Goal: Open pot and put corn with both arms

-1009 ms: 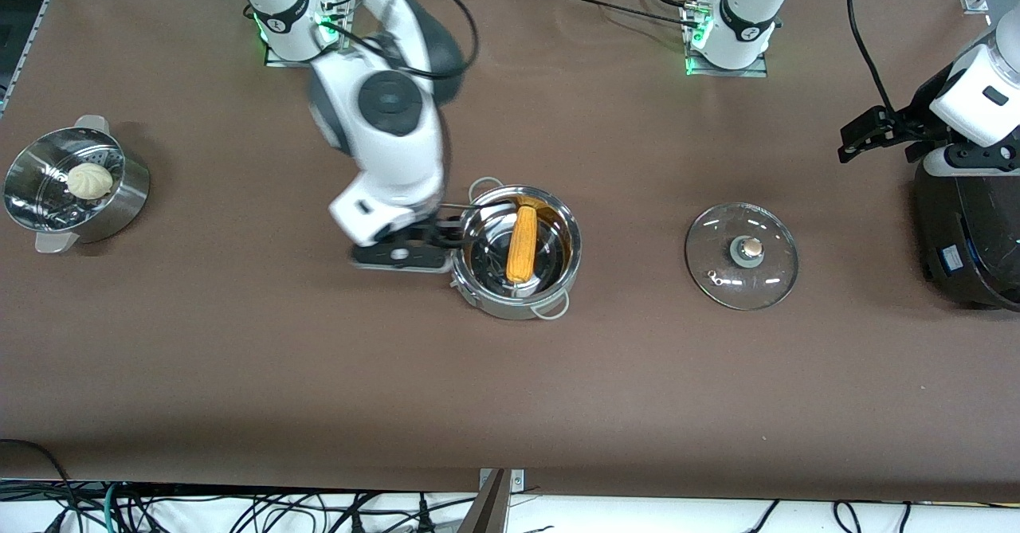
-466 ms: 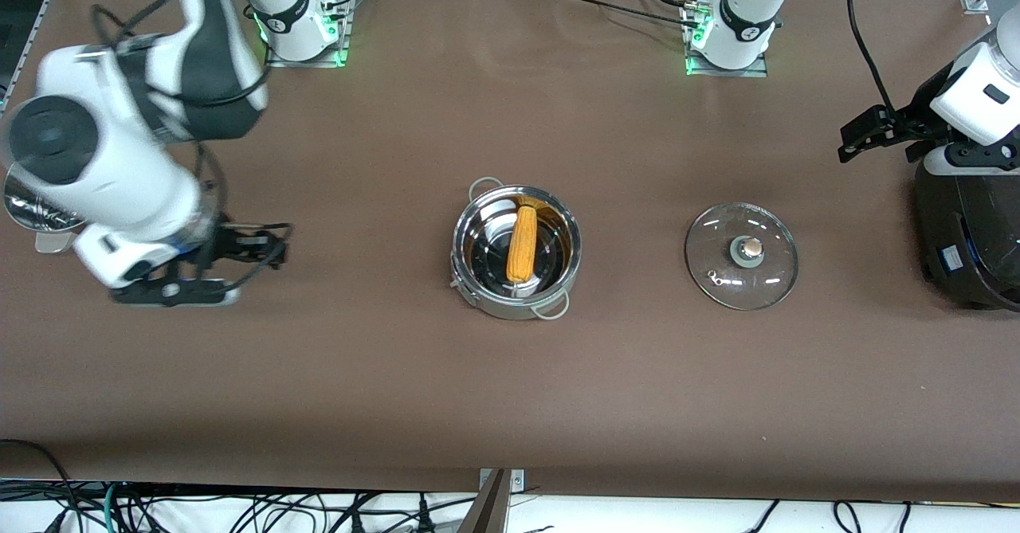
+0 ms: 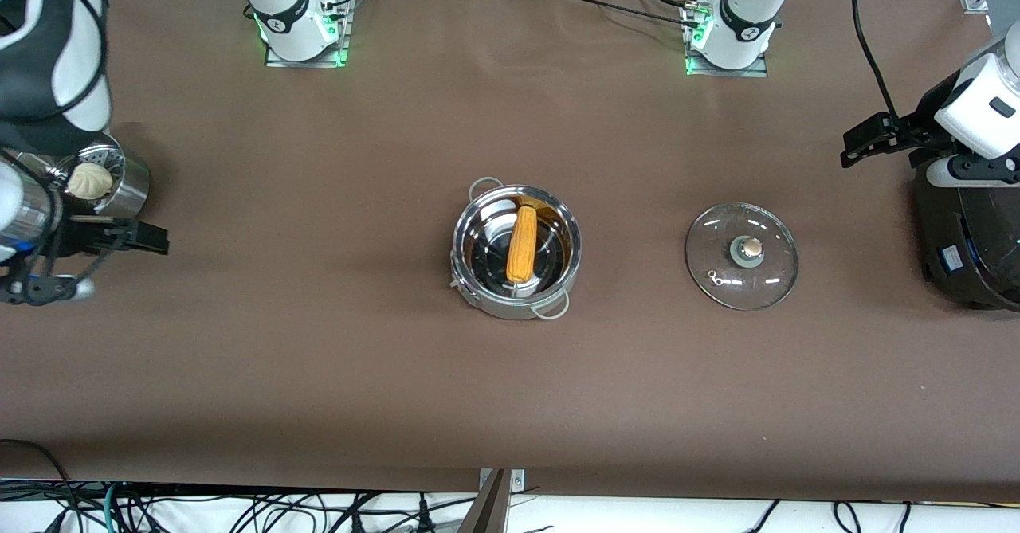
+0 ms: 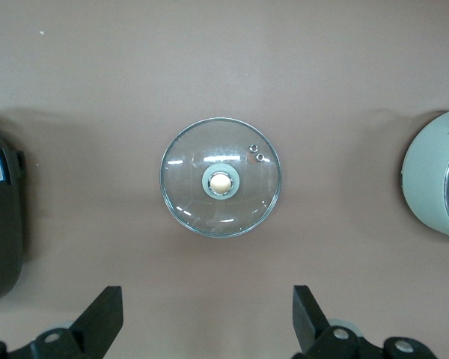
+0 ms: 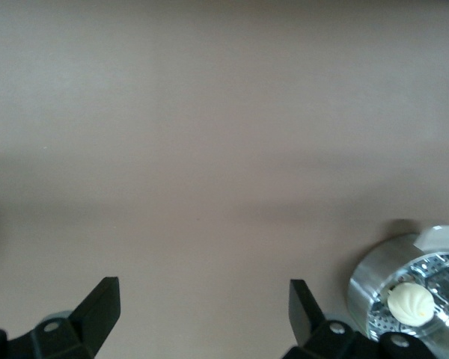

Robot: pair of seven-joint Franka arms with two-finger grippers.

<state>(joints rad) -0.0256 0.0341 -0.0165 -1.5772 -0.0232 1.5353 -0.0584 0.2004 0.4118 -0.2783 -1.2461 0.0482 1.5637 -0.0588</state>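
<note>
Pot [image 3: 515, 252] sits mid-table, lid off, corn [image 3: 523, 244] lying inside it, lengthwise toward the robot bases, one end resting up near the rim. Pot's two wire loop handles show, one at the edge nearer the front camera, one at the edge farther from it. Glass lid [image 3: 742, 256] lies flat on the table beside the pot, toward the left arm's end, well apart from it, knob up (also plain in the left wrist view, lid [image 4: 221, 177] centred between the fingers).

Right gripper [image 3: 135, 238] is up at the right arm's end of the table, fingers spread wide, holding nothing; it looks to hang just beside the steamer bowl [image 3: 119, 178], though the arm covers much of the bowl. A white bun [image 3: 89, 180] sits in that bowl.

Left gripper [image 3: 865, 141] is up in the air at the left arm's end, next to the black appliance [image 3: 968, 238], fingers apart, empty.
</note>
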